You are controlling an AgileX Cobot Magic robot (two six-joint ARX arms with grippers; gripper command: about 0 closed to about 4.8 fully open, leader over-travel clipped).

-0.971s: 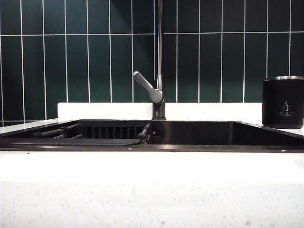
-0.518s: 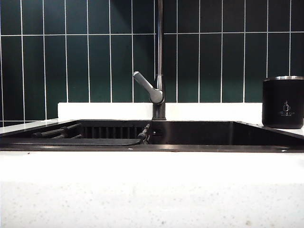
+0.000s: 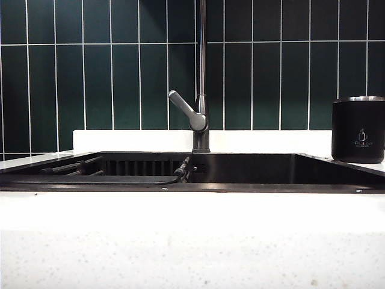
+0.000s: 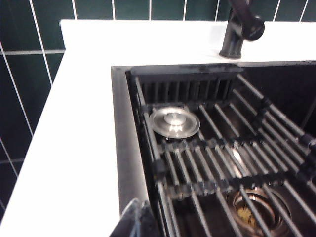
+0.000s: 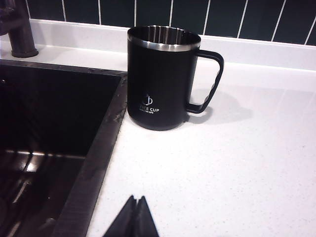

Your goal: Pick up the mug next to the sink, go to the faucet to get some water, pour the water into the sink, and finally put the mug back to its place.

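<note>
The countertop (image 3: pixel 192 241) carried the sink (image 3: pixel 252 168), with the faucet (image 3: pixel 201 108) rising at its back edge. The mug (image 5: pixel 163 79) stood upright on the counter just beside the sink's right rim. The left gripper (image 4: pixel 138 222), pinched together and empty, hung over the sink's left rim; the right gripper (image 5: pixel 133 219), likewise closed and empty, hovered near the mug.
</note>
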